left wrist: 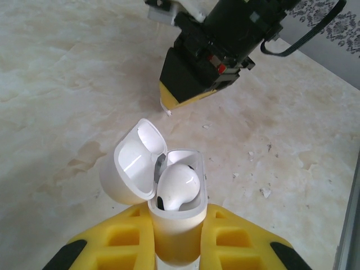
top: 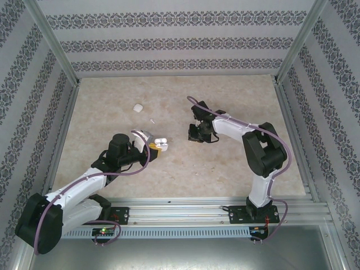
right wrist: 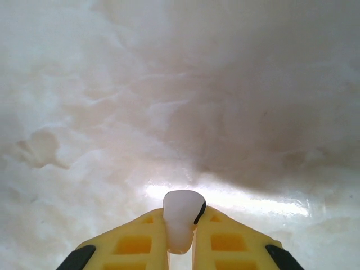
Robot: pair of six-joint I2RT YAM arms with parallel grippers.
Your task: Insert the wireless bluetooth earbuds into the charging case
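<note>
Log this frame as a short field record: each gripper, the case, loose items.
left gripper: shut on charging case
case state: lid open, seated earbud inside
right gripper: shut on held earbud, low over table
loose: small white piece, likely an earbud; white rounded object beyond it

i see both arms built alike: the left arm [top: 73, 190] and right arm [top: 260, 191] have white link shells with chunky black joint housings, each on a black base plate [top: 253, 214]. a thin purple cable [top: 284, 154] loops along each one. my left gripper [left wrist: 177, 239] and right gripper [right wrist: 180, 239] carry yellow fingers [right wrist: 135, 244] with square recessed pockets and black corner tips, behind them a boxy black housing.
</note>
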